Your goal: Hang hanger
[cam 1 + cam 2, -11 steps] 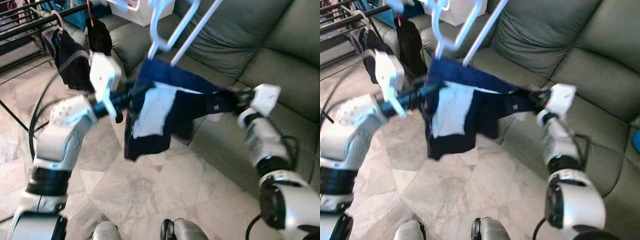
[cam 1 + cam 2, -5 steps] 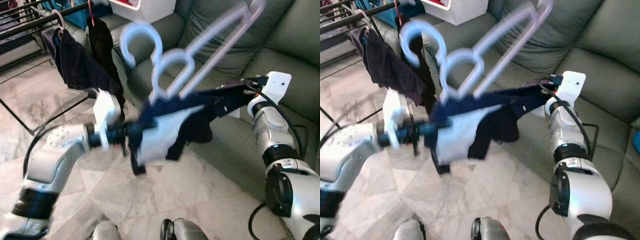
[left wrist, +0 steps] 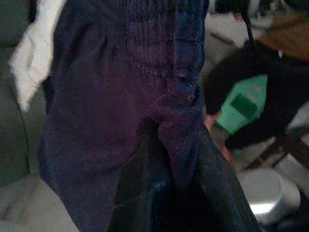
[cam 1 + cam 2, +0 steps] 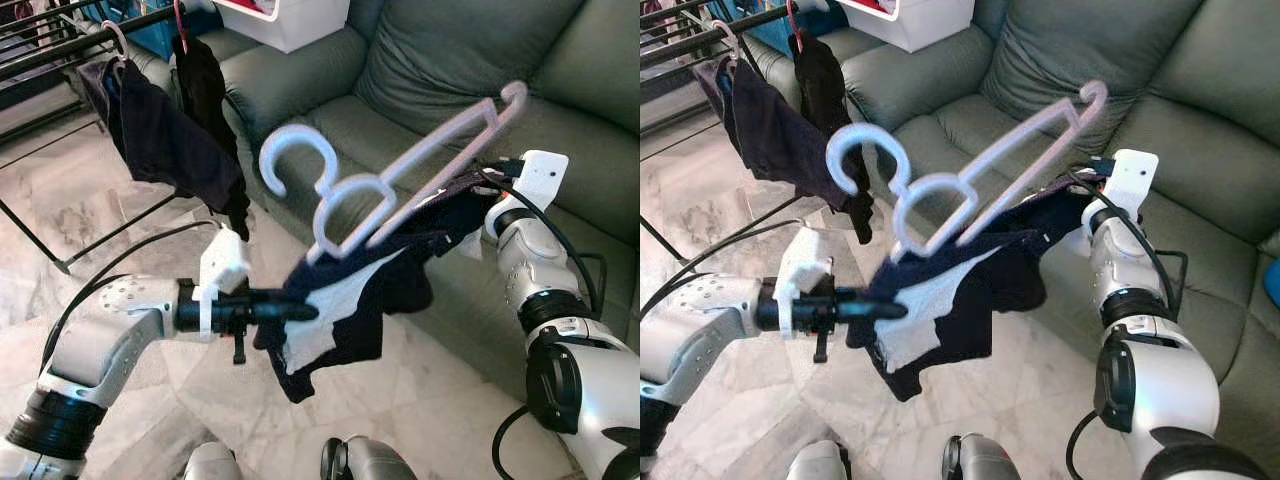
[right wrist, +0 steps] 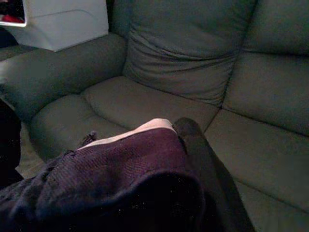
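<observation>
A pale lilac hanger (image 4: 415,165) tilts in the air, its hook (image 4: 297,160) toward the drying rack. A navy garment with a white lining (image 4: 345,305) hangs from it and sags between my arms. My left gripper (image 4: 298,312) is shut on the garment's lower left end; in the left wrist view the cloth (image 3: 169,96) is bunched between the fingers. My right gripper (image 4: 478,184) holds the garment's upper right end by the hanger's arm, above the sofa seat. The cloth (image 5: 120,183) drapes over that gripper's finger (image 5: 205,154).
A black drying rack (image 4: 60,45) stands at the far left with dark clothes (image 4: 160,140) hanging on it. A grey-green sofa (image 4: 450,60) spans the back and right, with a white box (image 4: 290,15) on its arm. Marble floor (image 4: 100,210) lies below.
My left arm has dropped lower and drawn back, pulling the garment's left end down. The hanger has come fully into view, tilted, with its hook lower. The right gripper has risen slightly.
</observation>
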